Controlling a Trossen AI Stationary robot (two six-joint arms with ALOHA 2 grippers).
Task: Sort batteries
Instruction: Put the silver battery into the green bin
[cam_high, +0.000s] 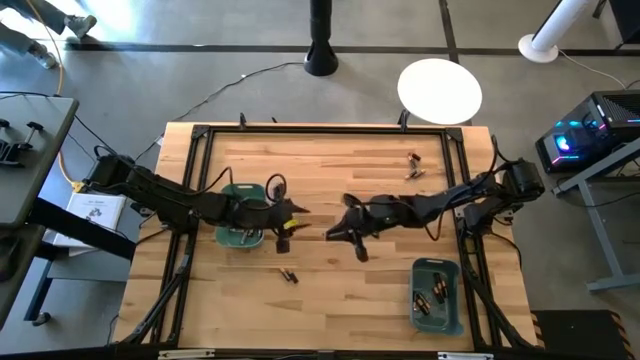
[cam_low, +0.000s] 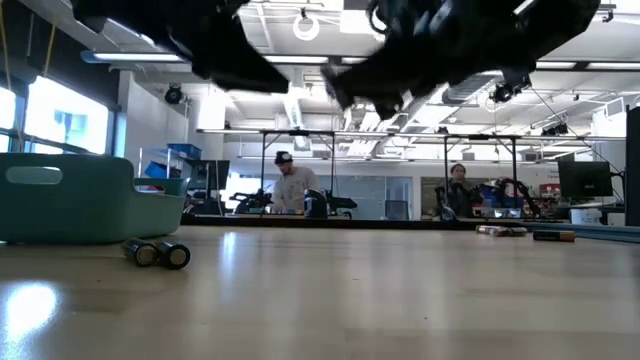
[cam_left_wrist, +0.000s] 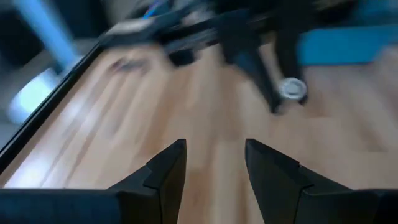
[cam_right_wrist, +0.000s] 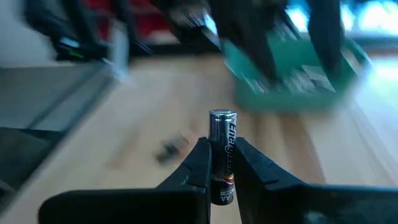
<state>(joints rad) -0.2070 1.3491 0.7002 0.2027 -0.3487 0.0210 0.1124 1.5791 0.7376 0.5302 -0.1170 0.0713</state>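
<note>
Room: workshop hall behind my wooden surface (cam_high: 330, 180), with two people far off at benches in the low view, nowhere near my arms.
Surface: butcher-block top inside a dark frame; it carries two teal bins and the scattered batteries.
Right end effector (cam_right_wrist: 219, 171): closed on a mostly black battery (cam_right_wrist: 222, 155), standing upright between my two fingers. I hold it near its lower end so the cell stays vertical and will not roll as I carry it. In the high view this end effector (cam_high: 352, 238) sits above the middle of the surface.
Left end effector (cam_left_wrist: 214, 168): fingers apart, nothing between them. It hovers by the left bin (cam_high: 240, 236), I judge so that it is ready to take or guide a cell.
Right bin (cam_high: 437, 296): near the front right corner, with several batteries already lying inside, so sorting is partly done.
Loose batteries: a pair (cam_high: 288, 274) lies touching each other on the surface in front of the left bin; a few more (cam_high: 413, 165) lie near the far right corner.
Next move, my judgement: carry the gripped cell to whichever bin suits its kind; I cannot tell which one.
</note>
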